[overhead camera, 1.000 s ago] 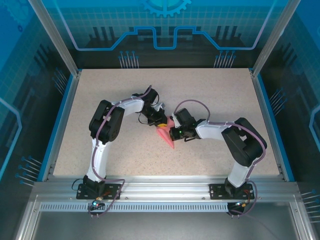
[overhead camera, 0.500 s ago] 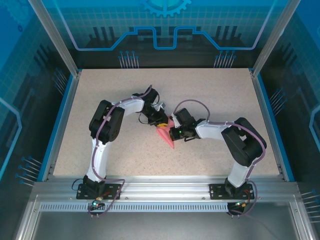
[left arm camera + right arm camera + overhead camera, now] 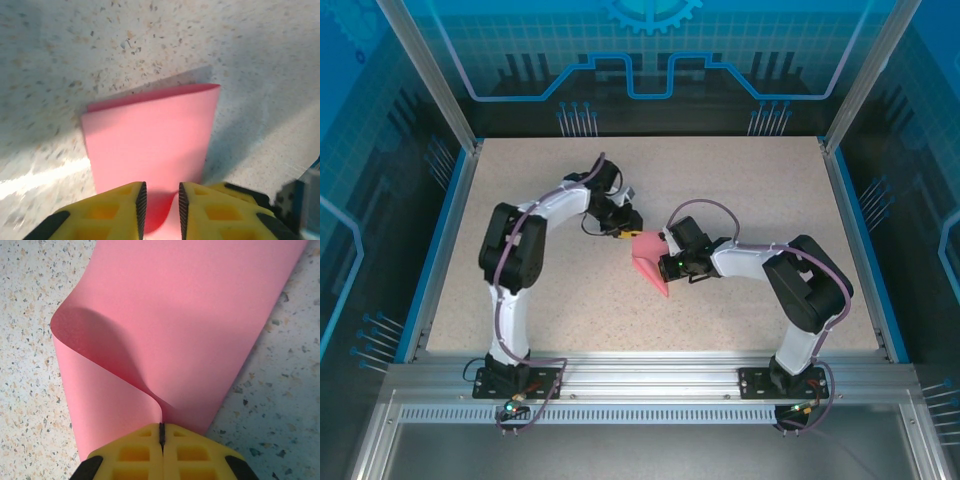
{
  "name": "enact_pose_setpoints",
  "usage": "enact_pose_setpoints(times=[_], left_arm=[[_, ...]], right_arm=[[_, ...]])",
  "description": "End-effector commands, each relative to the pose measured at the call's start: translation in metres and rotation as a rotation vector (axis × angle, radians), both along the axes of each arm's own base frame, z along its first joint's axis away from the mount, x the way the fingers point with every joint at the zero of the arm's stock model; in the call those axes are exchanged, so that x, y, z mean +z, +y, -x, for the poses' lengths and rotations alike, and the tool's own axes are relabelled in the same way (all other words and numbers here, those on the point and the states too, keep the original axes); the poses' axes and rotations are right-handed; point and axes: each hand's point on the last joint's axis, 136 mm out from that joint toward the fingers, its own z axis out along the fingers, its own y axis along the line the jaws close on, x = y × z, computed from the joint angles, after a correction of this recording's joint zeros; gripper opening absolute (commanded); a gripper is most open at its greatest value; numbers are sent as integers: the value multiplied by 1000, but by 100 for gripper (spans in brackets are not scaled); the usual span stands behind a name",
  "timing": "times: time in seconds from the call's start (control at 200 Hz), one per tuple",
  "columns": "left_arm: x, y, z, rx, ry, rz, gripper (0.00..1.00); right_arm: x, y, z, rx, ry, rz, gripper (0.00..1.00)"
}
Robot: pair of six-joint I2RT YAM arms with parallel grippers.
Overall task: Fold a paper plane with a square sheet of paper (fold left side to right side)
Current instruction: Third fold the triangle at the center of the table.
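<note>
Paper (image 3: 645,256) on table (image 3: 750,190), left pincer (image 3: 625,235) behind (close by), right pincer (image 3: 661,267) at right

The salmon-pink square sheet of paper (image 3: 648,262) lies doubled over, its upper layer curling up loosely.

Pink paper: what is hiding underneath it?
Speckled beige table shows around the salmon-pink folded sheet of paper, so it lies on that. A lower pink layer peeks out under the curled top layer. The tabletop right beneath is covered.

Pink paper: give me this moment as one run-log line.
pink paper: folded over in a loose curl, not creased | right hand: shut on its edge | left hand: jaws slightly apart, at another edge
</note>
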Motion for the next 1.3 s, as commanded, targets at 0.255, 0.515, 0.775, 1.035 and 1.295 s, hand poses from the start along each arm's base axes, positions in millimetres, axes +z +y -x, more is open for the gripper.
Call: enact_pose_setpoints(times=[0.255, 0.515, 0.775, 1.035, 1.295], left_arm=[[18, -24, 66, -102, -34, 150, 14], [-6, -42, 79, -135, 22, 130, 13], [-31, -43, 82, -140, 67, 86, 13], [-47, -32, 89, -131, 88, 21, 13], [-56, -25, 94, -125, 105, -16, 12]], right_arm=[[-37, -20, 39, 41, 161, 116, 0], [-38, -20, 41, 43, 168, 124, 0], [-41, -23, 42, 39, 175, 138, 0], [-42, -24, 42, 41, 178, 148, 0], [-43, -25, 43, 40, 180, 156, 0]])
